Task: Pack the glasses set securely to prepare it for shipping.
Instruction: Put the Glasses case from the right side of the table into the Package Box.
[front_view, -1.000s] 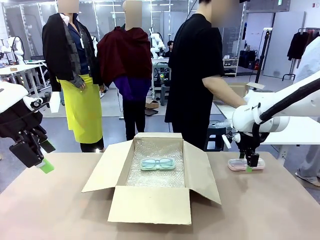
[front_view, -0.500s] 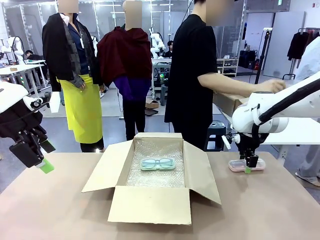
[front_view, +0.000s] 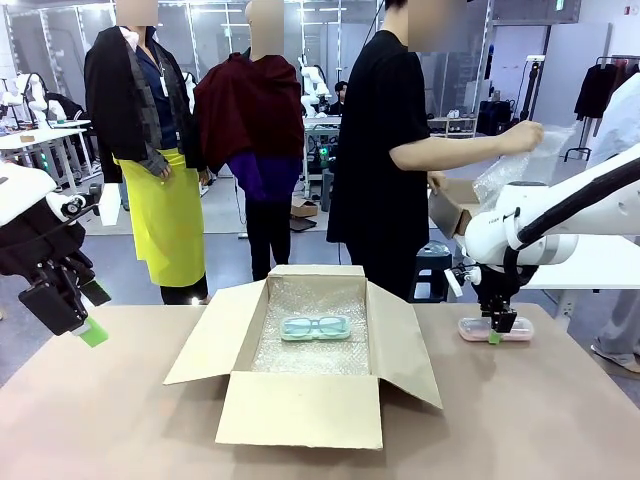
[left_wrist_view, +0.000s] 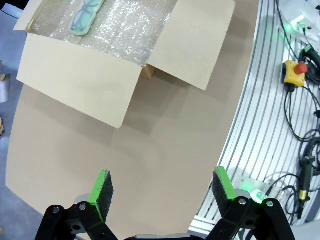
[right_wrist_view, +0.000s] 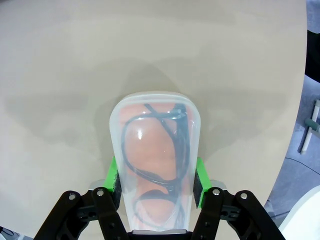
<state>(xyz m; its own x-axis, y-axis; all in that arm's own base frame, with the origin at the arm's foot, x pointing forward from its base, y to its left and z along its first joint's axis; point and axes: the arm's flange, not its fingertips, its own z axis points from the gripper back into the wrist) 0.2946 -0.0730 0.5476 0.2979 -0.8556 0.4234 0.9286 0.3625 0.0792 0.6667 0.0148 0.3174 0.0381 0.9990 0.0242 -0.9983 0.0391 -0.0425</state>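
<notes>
Straddling the pink glasses (right_wrist_view: 154, 150) case, the right end effector (right_wrist_view: 156, 174) points straight down and grasps it across its width, long axis running away from the wrist, on the worktop (front_view: 560, 420) right of the box (front_view: 300, 410). A green glasses (front_view: 316, 327) case lies inside it. Left end effector (left_wrist_view: 162, 186) hangs released, well apart.
</notes>
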